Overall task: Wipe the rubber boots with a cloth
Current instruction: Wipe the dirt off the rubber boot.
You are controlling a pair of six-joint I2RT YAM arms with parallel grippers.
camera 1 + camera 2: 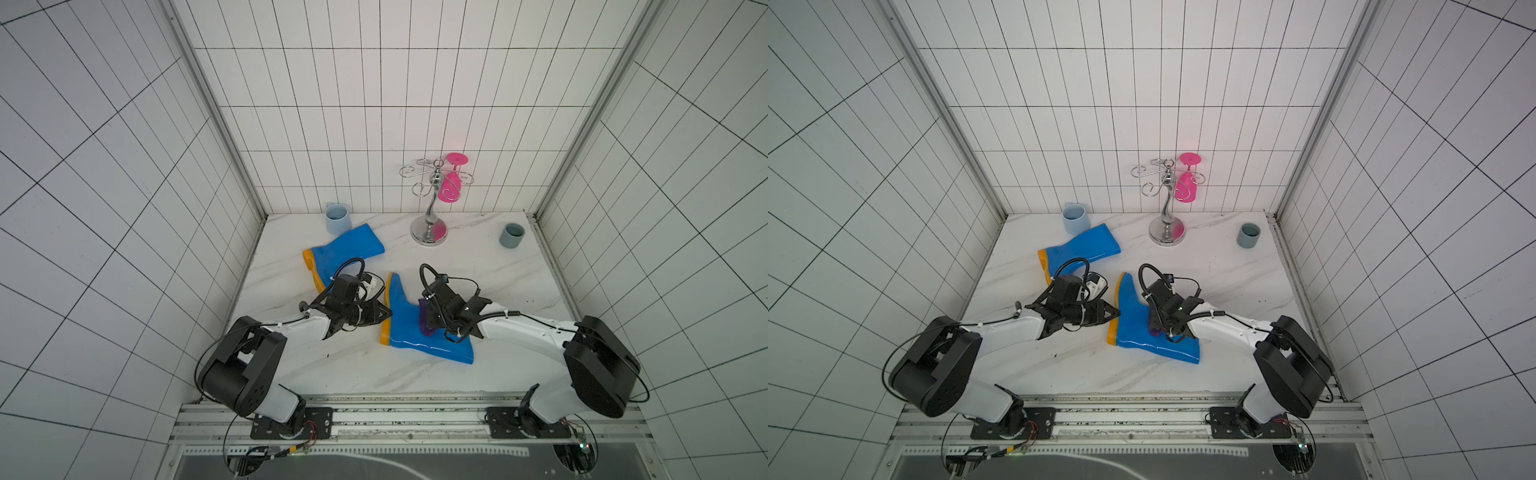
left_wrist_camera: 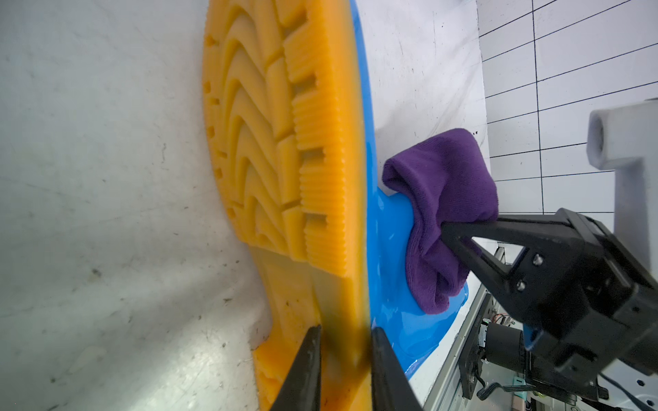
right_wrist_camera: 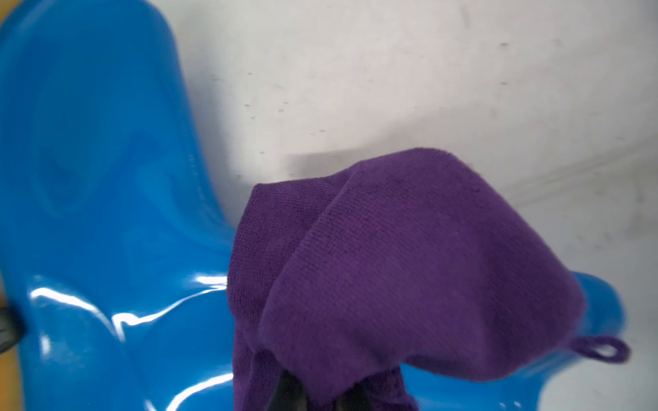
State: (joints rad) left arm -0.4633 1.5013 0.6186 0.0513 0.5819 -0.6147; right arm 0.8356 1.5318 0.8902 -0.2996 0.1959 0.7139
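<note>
Cloth bunched in closed right jaws, pressed onto boot; left jaws clamp its sole.

We're counting two blue rubber boots, one purple cloth, two cups, one chrome glass rack, one pink wine glass, two robot arms.

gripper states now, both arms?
Left gripper: shut on orange sole of near glossy blue rubber boot.
Right gripper: shut on dark purple fabric cloth.

Lab test booth — tiled walls, marble tabletop.
</note>
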